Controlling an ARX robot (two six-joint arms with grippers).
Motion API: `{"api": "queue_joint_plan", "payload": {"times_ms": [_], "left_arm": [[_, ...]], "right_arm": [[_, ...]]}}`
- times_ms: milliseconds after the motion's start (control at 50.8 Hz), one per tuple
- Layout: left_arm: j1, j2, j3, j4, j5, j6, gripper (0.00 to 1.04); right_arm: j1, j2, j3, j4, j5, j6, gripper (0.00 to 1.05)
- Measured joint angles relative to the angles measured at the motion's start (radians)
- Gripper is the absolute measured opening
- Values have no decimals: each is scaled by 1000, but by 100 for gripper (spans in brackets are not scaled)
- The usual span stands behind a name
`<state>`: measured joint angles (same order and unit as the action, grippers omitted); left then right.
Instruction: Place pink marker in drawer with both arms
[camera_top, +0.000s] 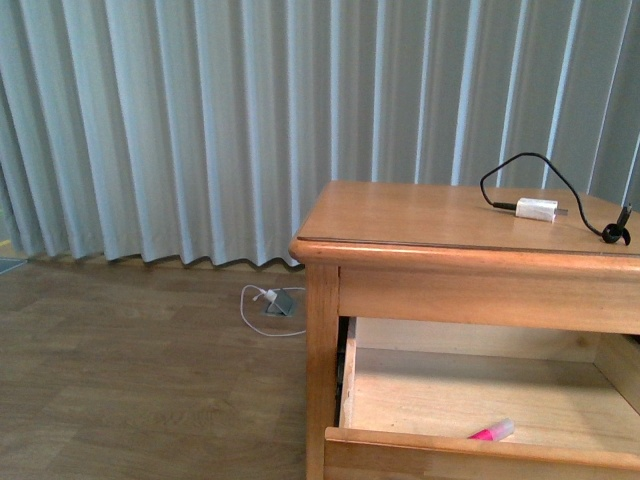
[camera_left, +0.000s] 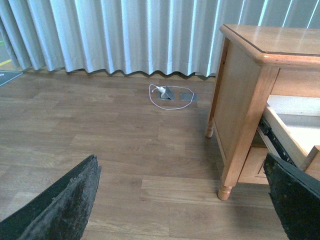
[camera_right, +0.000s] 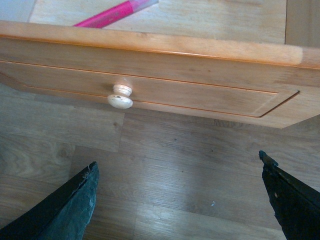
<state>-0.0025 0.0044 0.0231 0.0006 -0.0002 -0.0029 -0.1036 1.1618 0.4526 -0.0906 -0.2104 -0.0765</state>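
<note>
The pink marker lies inside the open drawer of the wooden cabinet, near its front panel. It also shows in the right wrist view, on the pale drawer floor behind the panel with the round pale knob. My right gripper is open and empty, a short way in front of the drawer front above the floor. My left gripper is open and empty, above the floor to the left of the cabinet, with the pulled-out drawer's side beside it. Neither arm shows in the front view.
A white charger block with a black cable lies on the cabinet top. A white cable and a grey floor socket lie by the curtain. The cabinet leg stands near my left gripper.
</note>
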Motion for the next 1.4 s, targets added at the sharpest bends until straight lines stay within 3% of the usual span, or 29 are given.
{"api": "queue_joint_plan", "payload": {"times_ms": [197, 1103, 1399], "left_arm": [[0, 0, 0, 0, 0, 0, 99], [0, 0, 0, 0, 0, 0, 99], [0, 0, 0, 0, 0, 0, 99]], "right_arm": [[47, 214, 42, 179, 55, 29, 96], [126, 843, 428, 727, 310, 158, 96], [140, 929, 513, 772, 351, 232, 96]]}}
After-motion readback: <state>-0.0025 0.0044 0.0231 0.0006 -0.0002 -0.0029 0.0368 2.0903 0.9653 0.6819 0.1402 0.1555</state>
